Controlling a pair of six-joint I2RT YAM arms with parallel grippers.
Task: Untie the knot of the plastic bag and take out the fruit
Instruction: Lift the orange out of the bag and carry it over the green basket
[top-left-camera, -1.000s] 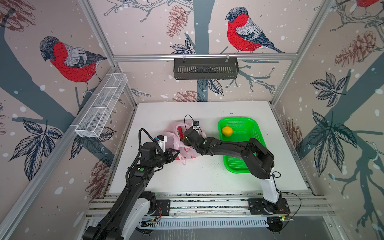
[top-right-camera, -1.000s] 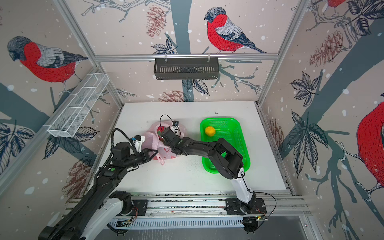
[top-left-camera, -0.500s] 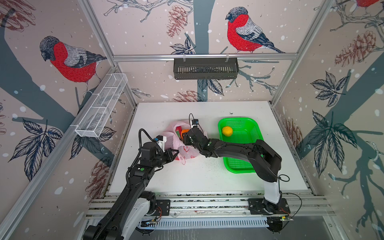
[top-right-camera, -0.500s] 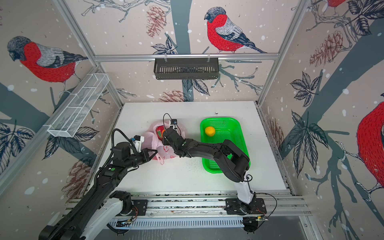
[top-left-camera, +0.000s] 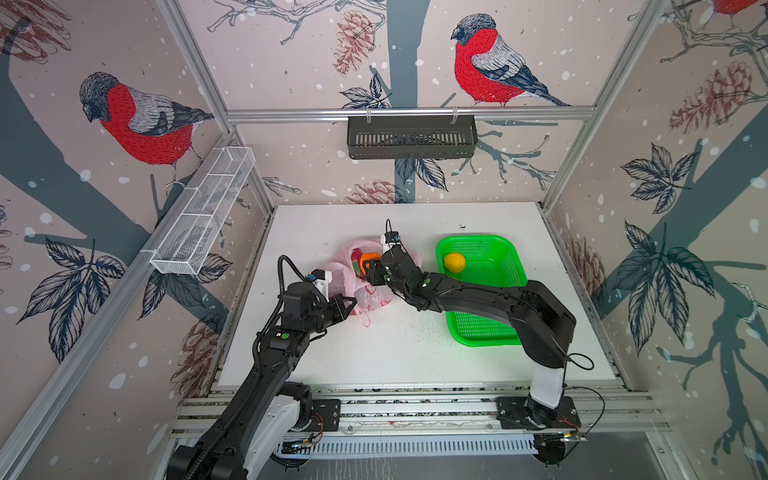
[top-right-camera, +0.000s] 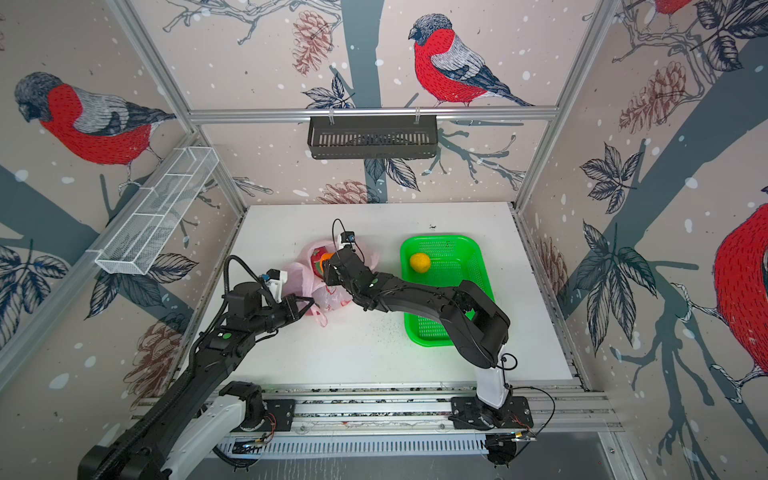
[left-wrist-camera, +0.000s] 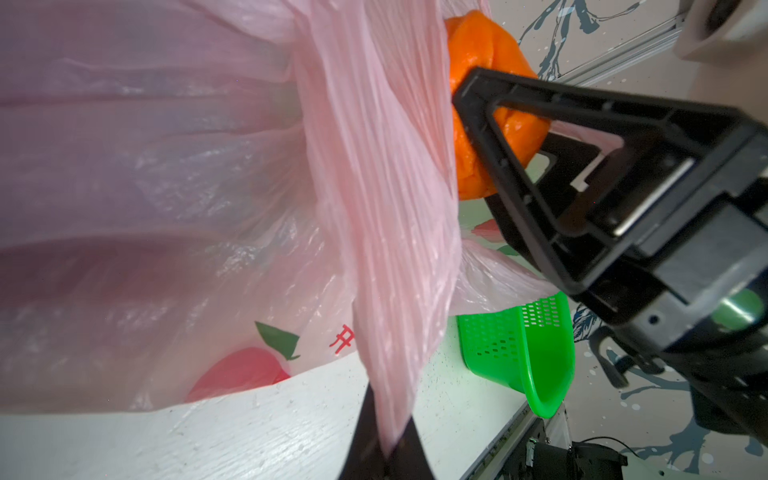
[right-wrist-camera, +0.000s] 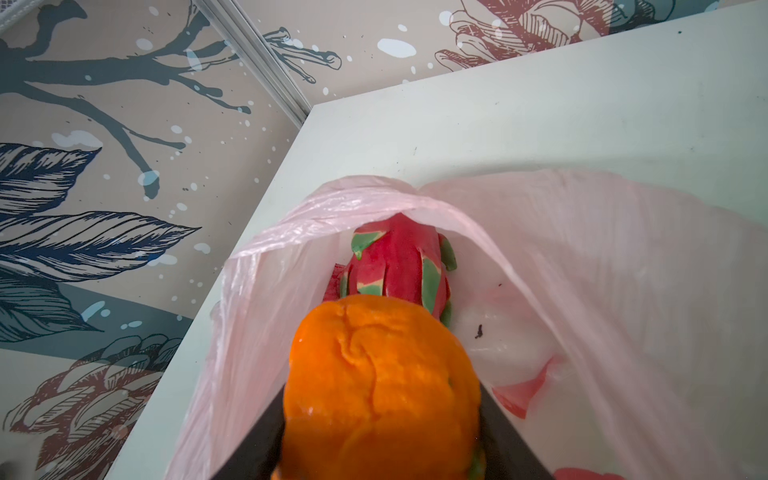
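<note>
The pale pink plastic bag (top-left-camera: 376, 296) (top-right-camera: 300, 277) lies left of the table's middle with its mouth open. No knot shows. My left gripper (top-left-camera: 350, 305) (left-wrist-camera: 386, 442) is shut on a bunched strap of the bag (left-wrist-camera: 382, 249) at its near side. At the bag's mouth, my right gripper (top-left-camera: 369, 269) (right-wrist-camera: 380, 411) is shut on an orange (top-left-camera: 372, 258) (right-wrist-camera: 382, 386) (left-wrist-camera: 478, 83). A magenta, green-tipped dragon fruit (right-wrist-camera: 399, 262) (top-left-camera: 356, 259) lies deeper in the bag. A yellow fruit (top-left-camera: 454, 262) (top-right-camera: 420, 262) sits in the green basket (top-left-camera: 473, 239).
The green basket (top-right-camera: 440, 237) (left-wrist-camera: 540, 374) stands right of the bag, under my right forearm. A black slotted basket (top-left-camera: 411, 137) hangs on the back rail. A white wire shelf (top-left-camera: 203, 216) runs along the left wall. Walls and aluminium posts close in the table.
The orange has come into view in my right gripper at the bag's mouth, and the right arm's elbow has swung to the right. The left arm has not moved.
</note>
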